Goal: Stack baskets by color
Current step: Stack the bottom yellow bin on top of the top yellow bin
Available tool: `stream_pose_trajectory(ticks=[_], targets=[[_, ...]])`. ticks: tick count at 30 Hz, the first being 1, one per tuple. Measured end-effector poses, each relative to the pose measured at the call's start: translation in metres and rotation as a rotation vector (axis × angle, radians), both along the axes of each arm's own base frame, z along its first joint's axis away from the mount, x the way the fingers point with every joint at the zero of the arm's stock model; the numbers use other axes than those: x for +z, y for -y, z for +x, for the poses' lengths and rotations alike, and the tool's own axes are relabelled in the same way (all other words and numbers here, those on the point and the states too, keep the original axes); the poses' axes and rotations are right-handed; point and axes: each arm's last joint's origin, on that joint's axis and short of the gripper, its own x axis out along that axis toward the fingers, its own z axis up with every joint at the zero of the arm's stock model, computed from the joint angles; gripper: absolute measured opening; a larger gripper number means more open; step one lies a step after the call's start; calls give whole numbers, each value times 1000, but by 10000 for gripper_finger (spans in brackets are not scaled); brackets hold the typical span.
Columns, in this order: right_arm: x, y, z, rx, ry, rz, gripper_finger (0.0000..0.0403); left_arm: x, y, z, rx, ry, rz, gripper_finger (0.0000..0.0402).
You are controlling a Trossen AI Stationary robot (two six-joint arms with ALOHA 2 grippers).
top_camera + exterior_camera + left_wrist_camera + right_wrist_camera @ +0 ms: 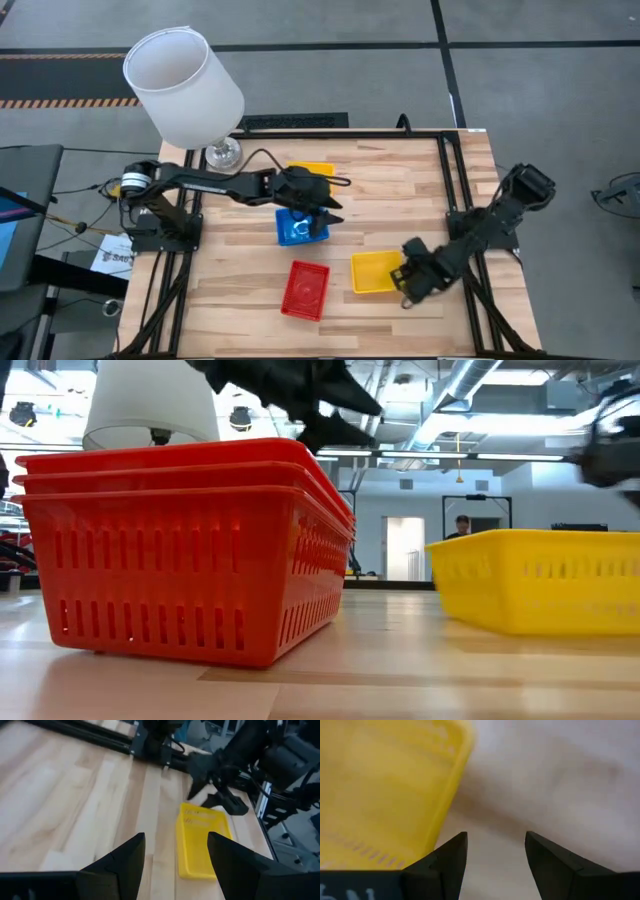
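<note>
A stack of red baskets point(307, 288) point(185, 550) rests on its base near the table's front edge. To its right lies a yellow basket point(375, 272) point(200, 840). A second yellow basket point(312, 170) sits farther back, with a blue basket point(296, 228) in front of it. My left gripper point(338, 197) point(176, 837) hovers open over the blue basket's right side, nothing between its fingers. My right gripper point(404, 274) point(496, 836) points down, open, just beside the near yellow basket's right rim point(455, 785). Bare wood shows between its fingers.
A lamp with a big white shade point(185, 85) and a glass foot point(222, 153) stands at the table's far left corner. Black frame rails point(448, 180) run along the right side. Bare wood lies at the table's left and far right.
</note>
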Motion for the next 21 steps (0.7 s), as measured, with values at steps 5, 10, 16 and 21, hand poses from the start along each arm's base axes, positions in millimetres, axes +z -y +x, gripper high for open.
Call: stream_pose_trajectory(ticks=[5, 10, 16, 21], targets=[[9, 32, 17, 29, 53, -123, 224, -19, -7, 17, -24, -36, -55, 203], [25, 57, 24, 54, 125, -220, 224, -22, -5, 40, -63, -67, -76, 203], [47, 71, 10, 75, 143, -226, 224, -29, 9, 56, -120, -197, -82, 202], [59, 67, -9, 65, 155, -209, 224, -44, 31, 71, -167, -250, -54, 193]])
